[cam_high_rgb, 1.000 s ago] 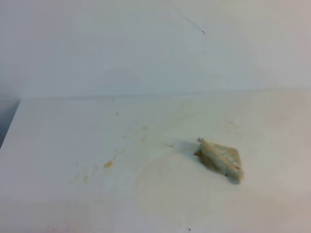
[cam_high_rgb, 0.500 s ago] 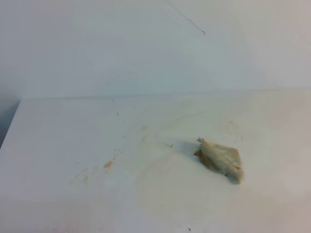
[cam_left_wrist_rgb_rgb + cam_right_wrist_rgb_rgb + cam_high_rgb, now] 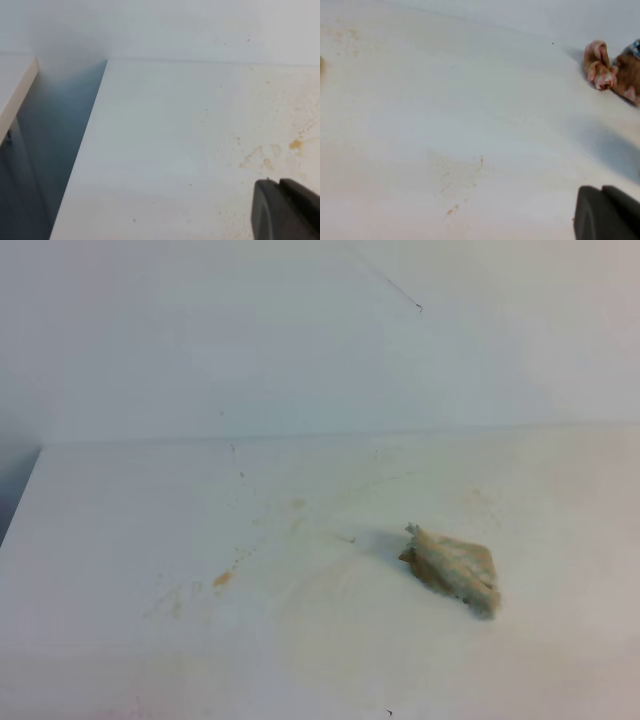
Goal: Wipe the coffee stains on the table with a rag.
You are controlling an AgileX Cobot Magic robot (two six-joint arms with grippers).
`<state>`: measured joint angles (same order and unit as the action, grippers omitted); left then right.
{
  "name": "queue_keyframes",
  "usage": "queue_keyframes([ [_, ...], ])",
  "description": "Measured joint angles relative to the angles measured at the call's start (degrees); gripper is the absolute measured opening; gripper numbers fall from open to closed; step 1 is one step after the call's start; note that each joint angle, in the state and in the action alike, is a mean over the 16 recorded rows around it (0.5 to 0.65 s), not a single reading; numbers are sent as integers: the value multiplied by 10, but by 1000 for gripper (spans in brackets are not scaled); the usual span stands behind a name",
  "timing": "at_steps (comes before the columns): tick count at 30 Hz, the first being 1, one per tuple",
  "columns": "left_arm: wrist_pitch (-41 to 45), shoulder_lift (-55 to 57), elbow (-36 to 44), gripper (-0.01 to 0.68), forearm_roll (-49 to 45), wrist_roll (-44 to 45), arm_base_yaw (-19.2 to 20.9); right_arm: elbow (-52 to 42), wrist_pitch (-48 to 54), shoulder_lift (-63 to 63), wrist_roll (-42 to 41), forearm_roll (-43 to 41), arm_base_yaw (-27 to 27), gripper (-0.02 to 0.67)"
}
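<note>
The rag (image 3: 452, 568) lies wadded, beige-grey and brown-stained, on the white table (image 3: 120, 520), right of centre in the exterior high view. A small orange-brown coffee blot (image 3: 222, 579) sits left of centre, with faint smears around it. It also shows in the left wrist view (image 3: 296, 144), beside paler smears (image 3: 255, 159). No palm-sized puddle shows. Neither arm appears in the exterior high view. My left gripper (image 3: 280, 185) shows at the lower right of its view, fingers together and empty. My right gripper (image 3: 601, 190) is likewise closed and empty above bare tabletop.
A crumpled pink-brown cloth-like bundle (image 3: 601, 65) lies near the wall at the upper right of the right wrist view. The table's left edge (image 3: 85, 150) drops to a dark gap. Another white surface (image 3: 15, 95) stands beyond it. The white wall (image 3: 300, 340) closes the back.
</note>
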<state>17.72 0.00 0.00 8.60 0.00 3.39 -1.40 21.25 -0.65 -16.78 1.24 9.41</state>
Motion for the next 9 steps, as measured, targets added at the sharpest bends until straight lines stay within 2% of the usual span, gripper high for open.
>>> queue_keyframes([
  [9, 0, 0, 0, -4, 0, 0, 0, 0, 0, 0, 0, 0, 0, 1],
])
